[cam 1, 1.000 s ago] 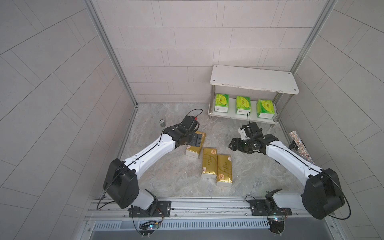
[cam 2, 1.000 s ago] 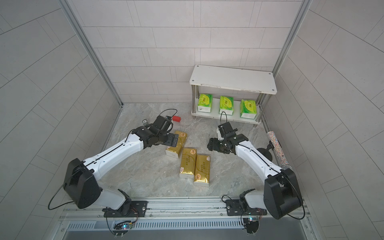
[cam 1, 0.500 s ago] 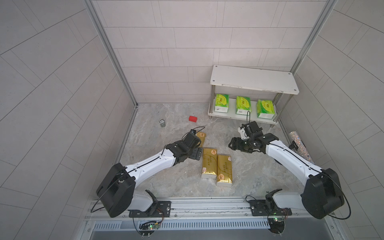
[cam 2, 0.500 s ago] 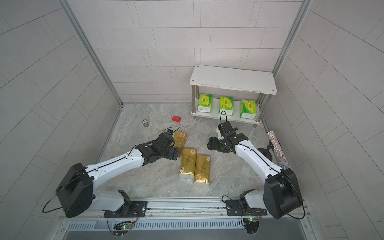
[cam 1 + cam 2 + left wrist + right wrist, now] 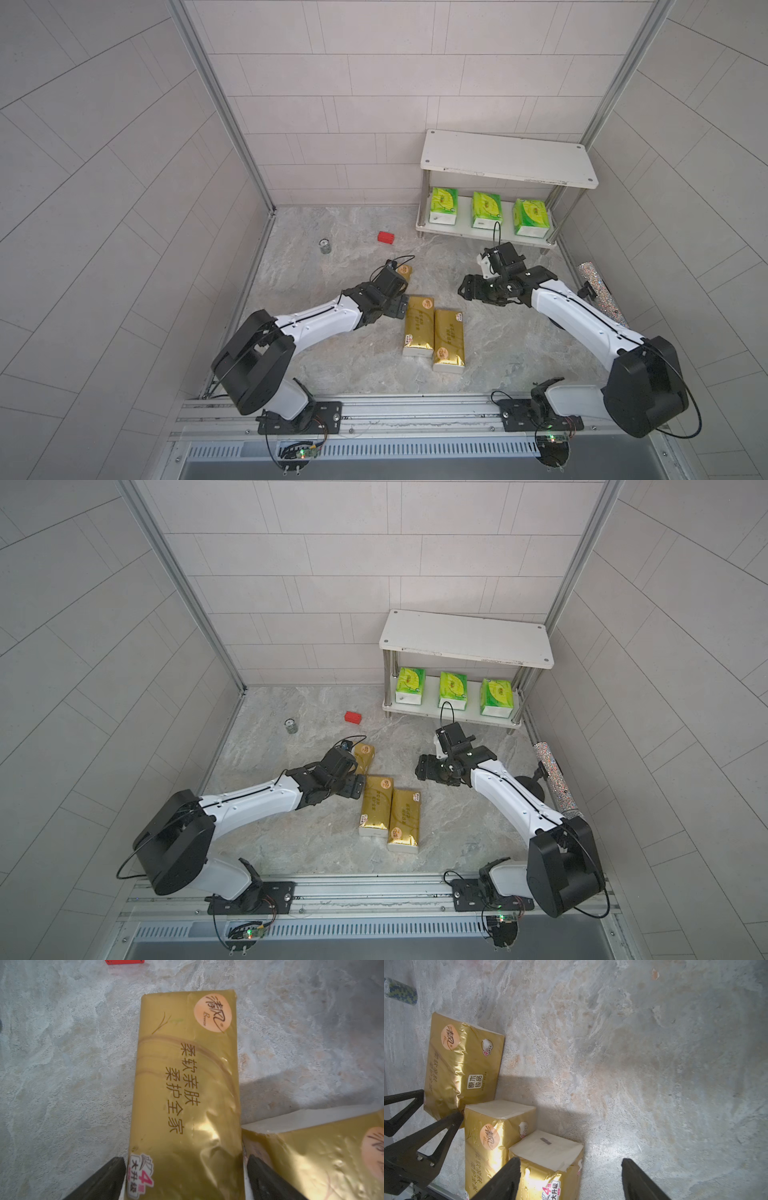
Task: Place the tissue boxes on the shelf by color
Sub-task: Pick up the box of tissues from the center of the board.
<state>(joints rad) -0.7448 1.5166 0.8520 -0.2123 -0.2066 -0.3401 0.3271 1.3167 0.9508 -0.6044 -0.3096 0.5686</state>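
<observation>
Three green tissue boxes (image 5: 444,205) (image 5: 486,209) (image 5: 531,217) stand in a row on the lower board of the shelf (image 5: 507,160), whose top board is bare. Three gold tissue boxes lie on the floor. My left gripper (image 5: 386,305) (image 5: 186,1169) is open and straddles the near end of the angled gold box (image 5: 404,272) (image 5: 187,1084), one finger on each side. The other two gold boxes (image 5: 418,326) (image 5: 448,340) lie side by side. My right gripper (image 5: 465,289) (image 5: 571,1160) hovers open to their right, holding nothing.
A small red block (image 5: 386,237) and a small metal can (image 5: 324,246) sit on the floor left of the shelf. A glittery cylinder (image 5: 600,293) lies along the right wall. Walls close in the floor on three sides.
My left arm has pulled back along the angled gold box to its near end, uncovering the red block. The right arm has barely moved.
</observation>
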